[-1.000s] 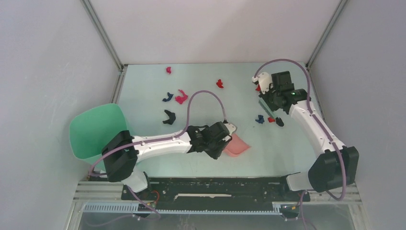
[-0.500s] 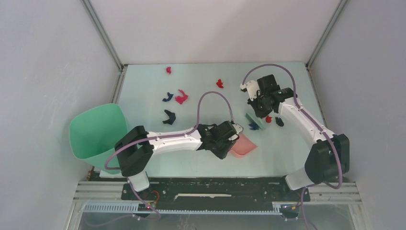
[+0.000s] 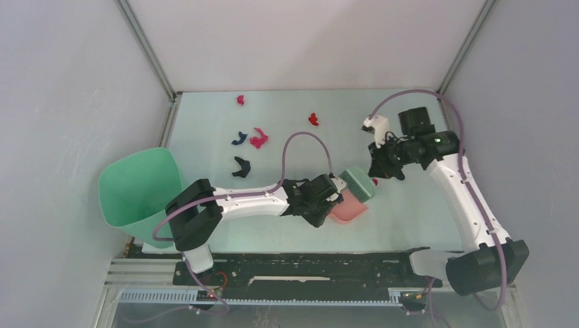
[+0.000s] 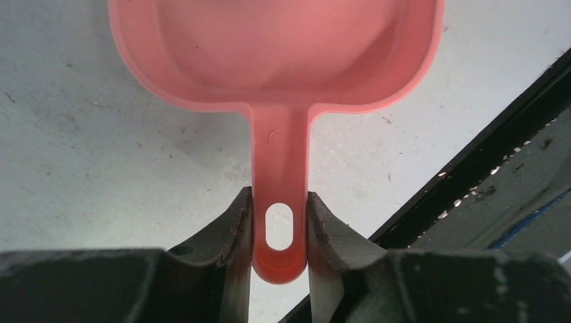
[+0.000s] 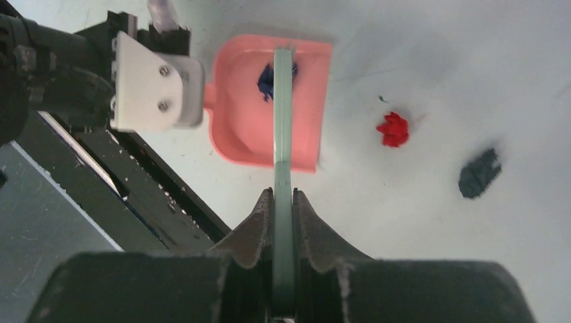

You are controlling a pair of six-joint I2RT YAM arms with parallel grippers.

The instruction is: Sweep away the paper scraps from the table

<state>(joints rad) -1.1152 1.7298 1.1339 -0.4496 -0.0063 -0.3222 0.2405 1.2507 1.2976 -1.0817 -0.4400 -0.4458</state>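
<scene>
My left gripper [image 3: 329, 197] is shut on the handle of the pink dustpan [image 3: 347, 209], which lies on the table [image 3: 410, 215]; the wrist view shows its fingers [image 4: 236, 222] clamping the handle [image 4: 279, 168]. My right gripper [image 3: 379, 168] is shut on the green brush [image 3: 358, 183], held over the dustpan's mouth. In the right wrist view the brush [image 5: 283, 101] crosses the dustpan [image 5: 236, 114], with a dark blue scrap [image 5: 266, 81] inside. A red scrap [image 5: 393, 129] and a dark scrap [image 5: 479, 173] lie on the table beside it.
More scraps lie at the back left: red [image 3: 240, 100], red [image 3: 313, 119], dark blue [image 3: 238, 139], magenta [image 3: 258, 139], black [image 3: 239, 166]. A green round bin [image 3: 136, 191] stands off the table's left edge. The black base rail [image 3: 307, 270] runs along the near edge.
My right arm swept the brush left, then lifted it over the dustpan; the dark blue scrap went into the dustpan. My left arm moved the dustpan right towards the brush.
</scene>
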